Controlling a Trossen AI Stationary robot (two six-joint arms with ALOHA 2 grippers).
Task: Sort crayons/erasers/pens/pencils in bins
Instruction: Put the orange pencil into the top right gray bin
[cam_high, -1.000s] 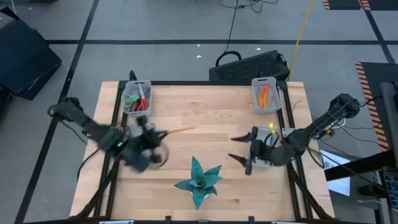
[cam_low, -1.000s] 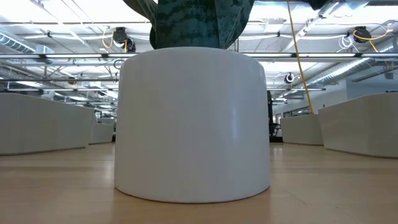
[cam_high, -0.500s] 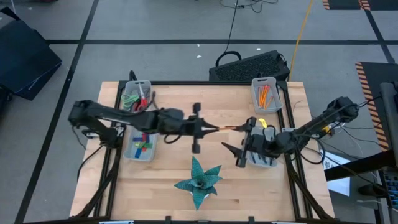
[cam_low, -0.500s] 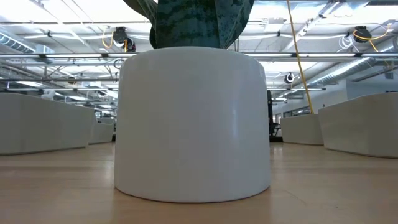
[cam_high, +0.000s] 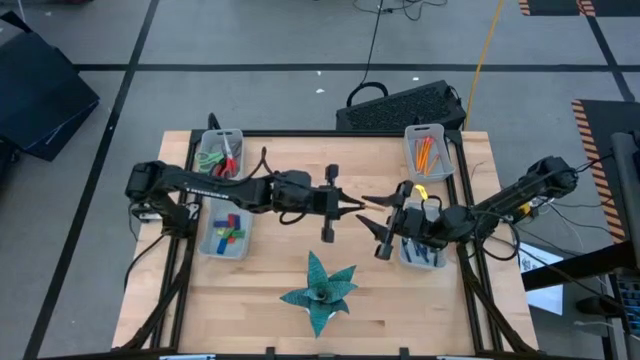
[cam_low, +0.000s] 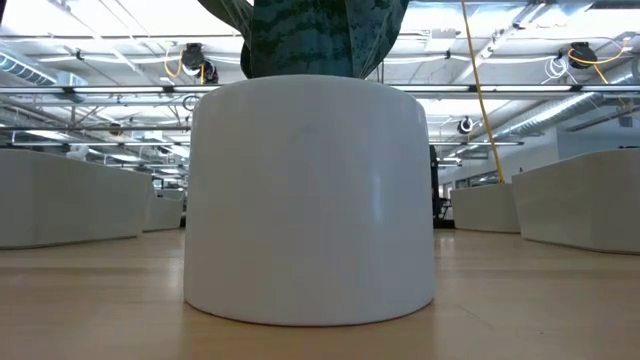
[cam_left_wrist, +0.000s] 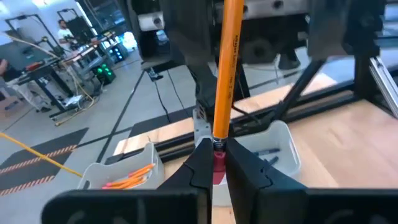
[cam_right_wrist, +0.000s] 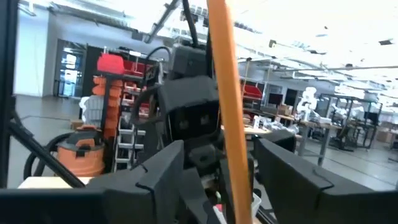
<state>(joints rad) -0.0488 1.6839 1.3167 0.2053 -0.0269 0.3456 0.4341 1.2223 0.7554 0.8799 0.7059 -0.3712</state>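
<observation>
One pencil (cam_high: 372, 203) is carried across the middle of the table (cam_high: 300, 170), pinched at its eraser end by the left gripper (cam_high: 340, 204), which has been stretched farther towards the right side over the last second. The right gripper (cam_high: 378, 218) is held spread around the pencil's free end, moved in from beside the near right bin (cam_high: 420, 250). A handover is judged imminent, with the far right bin (cam_high: 428, 152) of orange pencils the likely destination.

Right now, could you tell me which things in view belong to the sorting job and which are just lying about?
Job: pencil held by the left gripper; right gripper, fingers open; pencil bin; scissors bin; bin of coloured pieces; pen bin.

Lying about: potted plant; black keyboard.
</observation>
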